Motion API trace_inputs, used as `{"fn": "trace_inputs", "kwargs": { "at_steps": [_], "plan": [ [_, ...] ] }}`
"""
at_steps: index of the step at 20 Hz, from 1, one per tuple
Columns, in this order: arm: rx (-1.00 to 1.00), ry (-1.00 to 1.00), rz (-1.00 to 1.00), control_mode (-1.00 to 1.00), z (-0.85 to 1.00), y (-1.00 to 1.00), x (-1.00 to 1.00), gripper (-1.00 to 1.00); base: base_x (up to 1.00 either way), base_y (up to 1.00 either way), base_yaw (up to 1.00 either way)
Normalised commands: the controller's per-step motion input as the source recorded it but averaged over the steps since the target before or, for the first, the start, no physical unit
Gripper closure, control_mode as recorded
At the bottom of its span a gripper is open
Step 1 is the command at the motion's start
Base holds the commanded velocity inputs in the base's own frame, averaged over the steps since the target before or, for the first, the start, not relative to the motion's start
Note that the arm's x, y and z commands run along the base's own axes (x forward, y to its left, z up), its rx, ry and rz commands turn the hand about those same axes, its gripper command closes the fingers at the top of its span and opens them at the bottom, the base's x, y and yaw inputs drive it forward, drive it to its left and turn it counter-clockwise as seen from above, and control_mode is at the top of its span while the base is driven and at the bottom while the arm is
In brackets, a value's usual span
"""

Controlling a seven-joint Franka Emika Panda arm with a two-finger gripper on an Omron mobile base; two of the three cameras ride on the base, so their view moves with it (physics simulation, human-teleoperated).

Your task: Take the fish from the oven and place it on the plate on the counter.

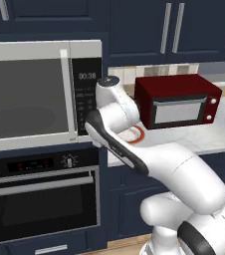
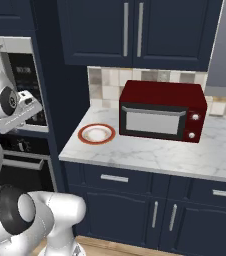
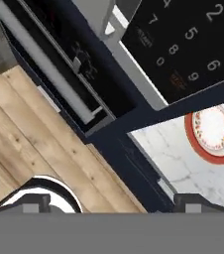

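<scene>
The black oven sits under the microwave with its glass door shut and its steel bar handle across the front. The fish is hidden. The plate, white with an orange-red rim, lies empty on the left end of the marbled counter; my arm partly covers the plate in the left base view. My gripper hangs in front of the microwave's keypad, open, fingertips wide apart with nothing between them. From the hand, the plate lies at the right and the oven handle at the upper left.
A silver microwave fills the wall above the oven. A red toaster oven stands on the counter just right of the plate. Navy cabinets hang overhead and run below the counter. Wooden floor lies in front of the oven.
</scene>
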Motion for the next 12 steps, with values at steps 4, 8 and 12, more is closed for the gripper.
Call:
{"fn": "trace_inputs", "kwargs": {
  "at_steps": [4,8,12],
  "plan": [
    [-0.13,-0.01,0.39,-1.0,-1.0,0.87,0.15,-1.0,0.0,0.0,0.0],
    [-0.07,-0.12,0.32,-1.0,-0.83,0.66,0.0,-1.0,0.0,0.0,0.0],
    [-0.05,-0.28,0.13,-1.0,-0.21,0.3,-0.24,-1.0,0.0,0.0,0.0]
  ]
}}
